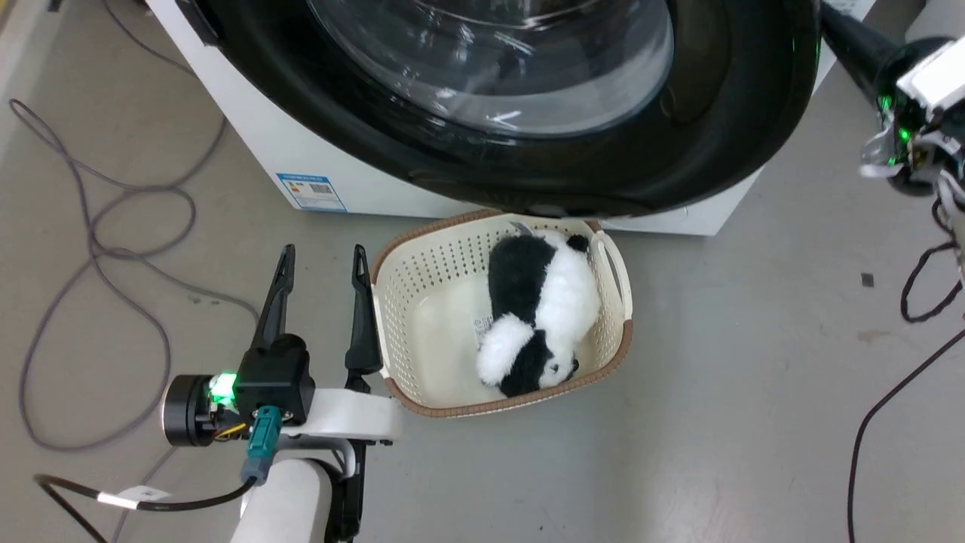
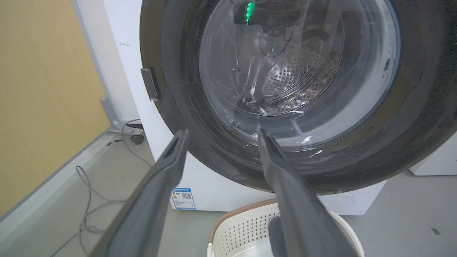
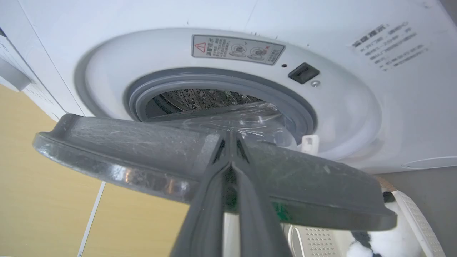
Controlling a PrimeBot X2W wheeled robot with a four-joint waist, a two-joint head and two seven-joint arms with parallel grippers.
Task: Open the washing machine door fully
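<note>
The washing machine door (image 1: 716, 113) is a glossy black ring around a bulging glass window. It stands partly swung out from the white washing machine (image 1: 256, 136) and overhangs the floor in front. Seen edge-on in the right wrist view, the door (image 3: 125, 142) stands away from the grey-gasketed drum opening (image 3: 221, 89). My right gripper (image 3: 228, 137) is shut, with its tips against the door's inner face and nothing between the fingers. My left gripper (image 1: 323, 260) hangs open and empty, low, in front of the door (image 2: 421, 89) and apart from it.
A cream laundry basket (image 1: 437, 286) holding a black-and-white plush panda (image 1: 539, 317) sits on the floor under the door's lower edge, just right of my left fingers. Grey cables (image 1: 90, 226) loop on the left floor, black ones (image 1: 927, 286) on the right. A yellow wall (image 2: 43, 89) is at the left.
</note>
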